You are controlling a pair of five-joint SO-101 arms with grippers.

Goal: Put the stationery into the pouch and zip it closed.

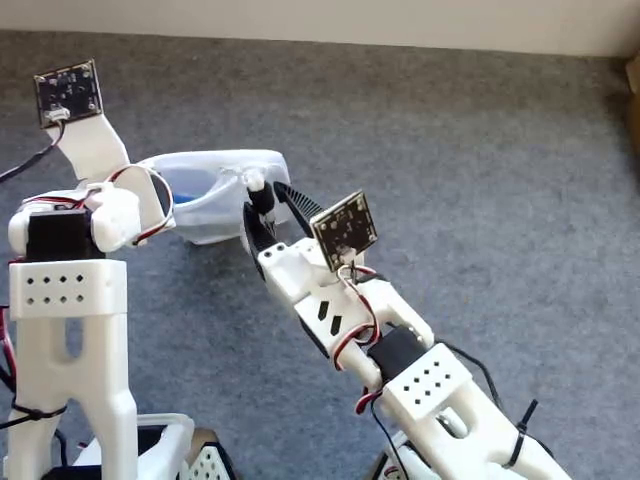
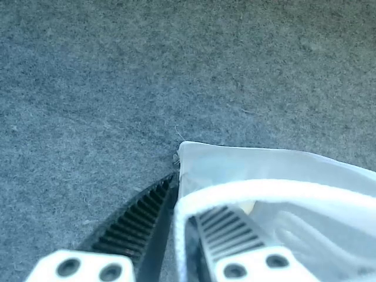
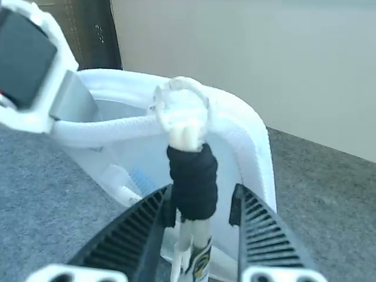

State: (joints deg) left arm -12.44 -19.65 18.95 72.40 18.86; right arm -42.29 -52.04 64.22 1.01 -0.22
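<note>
On gray felt (image 1: 480,150), at left, the left gripper (image 2: 176,191) pinches the translucent white pouch (image 1: 230,160) by its end wall, one finger inside. At right, the right gripper (image 3: 202,192) is unclenched, straddling the black-wrapped zipper pull (image 3: 191,176).

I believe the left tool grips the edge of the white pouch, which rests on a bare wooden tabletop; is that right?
Not quite: the surface is a grey carpet-like fabric, not bare wood, as the left wrist view shows. The left tool does grip the edge of the white pouch.
</note>
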